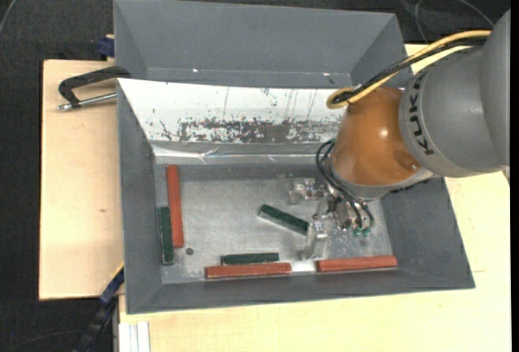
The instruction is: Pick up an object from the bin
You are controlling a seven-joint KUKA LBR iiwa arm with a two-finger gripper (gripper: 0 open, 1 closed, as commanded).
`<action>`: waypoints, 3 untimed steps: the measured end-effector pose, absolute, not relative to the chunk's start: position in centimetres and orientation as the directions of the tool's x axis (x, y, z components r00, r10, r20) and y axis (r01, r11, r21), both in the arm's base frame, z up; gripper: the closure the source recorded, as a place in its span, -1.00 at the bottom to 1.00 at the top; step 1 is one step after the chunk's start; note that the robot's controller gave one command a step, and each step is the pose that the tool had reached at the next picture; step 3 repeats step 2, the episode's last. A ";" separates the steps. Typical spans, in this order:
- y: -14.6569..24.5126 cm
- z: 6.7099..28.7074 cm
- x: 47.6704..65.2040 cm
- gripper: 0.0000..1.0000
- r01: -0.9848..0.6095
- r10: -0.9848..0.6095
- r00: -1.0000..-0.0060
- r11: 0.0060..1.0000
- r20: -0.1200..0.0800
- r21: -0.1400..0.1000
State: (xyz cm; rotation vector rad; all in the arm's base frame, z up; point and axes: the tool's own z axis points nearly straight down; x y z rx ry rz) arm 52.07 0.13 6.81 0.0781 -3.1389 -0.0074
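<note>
Green bar lies on the grey bin floor beside the end effector, grip unreadable.

A single camera looks steeply down into the grey bin, the arm entering from the right.

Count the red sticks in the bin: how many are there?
3. One red stick lies at the left, one at the front middle, one at the front right. The arm could hide another.
</note>
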 end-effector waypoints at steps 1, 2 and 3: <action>-0.4 7.1 52.1 1.00 -0.043 -0.043 -0.999 0.999 0.000 0.001; 2.4 22.6 53.5 1.00 -0.029 -0.029 -0.999 1.000 -0.016 0.002; 2.4 22.6 53.5 1.00 -0.029 -0.029 -0.999 1.000 -0.016 0.002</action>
